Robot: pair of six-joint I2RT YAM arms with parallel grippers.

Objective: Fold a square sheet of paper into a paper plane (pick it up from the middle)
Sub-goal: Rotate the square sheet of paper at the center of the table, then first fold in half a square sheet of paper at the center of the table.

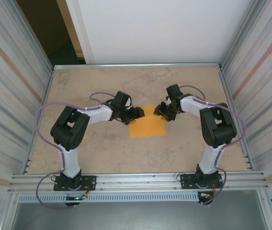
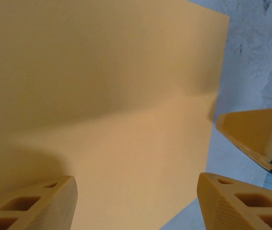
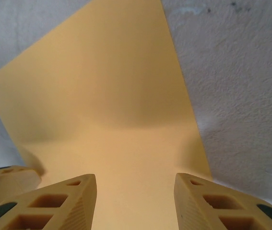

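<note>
**Both tools poised at the far edge of an unfolded sheet**

The square sheet of paper (image 1: 147,126) lies flat on the surface (image 1: 102,86), roughly midway between the two arms, with no crease showing. No fold looks to have been made, so the plane is at its very start.

The left tool (image 1: 136,114) reaches in over the sheet's far left corner and the right tool (image 1: 160,113) over its far right corner, the two close to each other. This pairing suits working one edge from both ends.

In the left wrist view the left tool (image 2: 136,184) has its fingers spread wide above the paper (image 2: 102,96), with nothing between them. The right tool (image 3: 136,179) is likewise spread over the sheet (image 3: 112,96) and grips nothing. Both sit low, probably ready to press or nip the thin paper, which will slide or buckle easily.
</note>
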